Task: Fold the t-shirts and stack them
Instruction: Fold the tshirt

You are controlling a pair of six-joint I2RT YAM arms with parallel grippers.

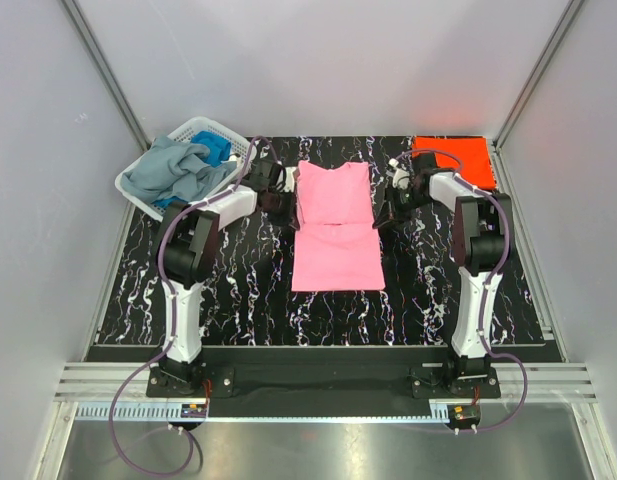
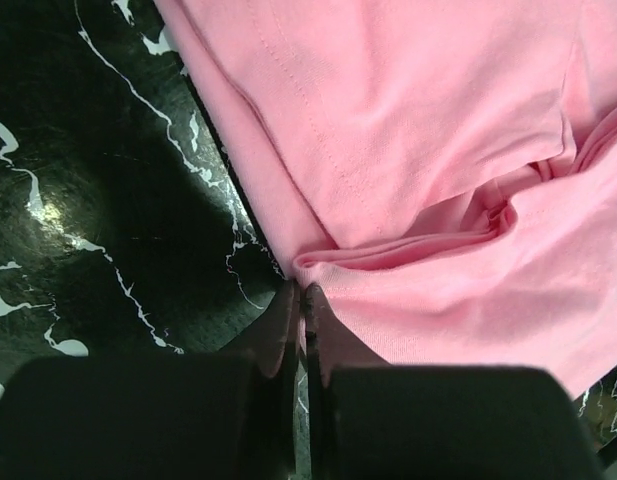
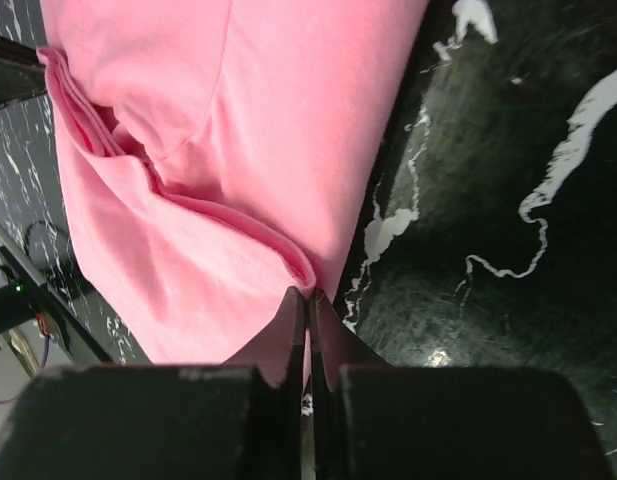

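Left claw (image 2: 300, 292): pressed together, tips nipping the bunched fold on the left edge of the pink t-shirt (image 1: 333, 225). Only a thin lip of cloth seemed to be caught, tbh.
Right claw (image 3: 308, 296): same deal on the pink t-shirt's right edge. It was closed tight on the little roll of fabric where the layers met.
Doing this step well: my guess was a small tug to straighten the edge of the fold already laid. I'd have tugged both sides together at the same height and speed so the crease stayed straight. Go just far enough for the edge to straighten, then let it go flat. With bites that shallow, any yank could slip a layer out, so slow and even was the way.
Left arm pose: elbow up, forearm reaching in toward the pink t-shirt's left side, wrist pitched down so the claw met the bench (image 1: 238, 290) low.
Right arm pose: near mirror image, bent over and pointing in at the right side.
Pink t-shirt: lay flat between the two claws with the sleeves tucked in. A crease ran across its middle, roughly level with both grips.
Orange-red t-shirt (image 1: 453, 158): folded flat, off beyond the pink t-shirt's far right corner.
Grey-blue t-shirt (image 1: 173, 172) and blue t-shirt (image 1: 216, 148): heaped in the white basket (image 1: 205, 124), out past the pink t-shirt's far left.
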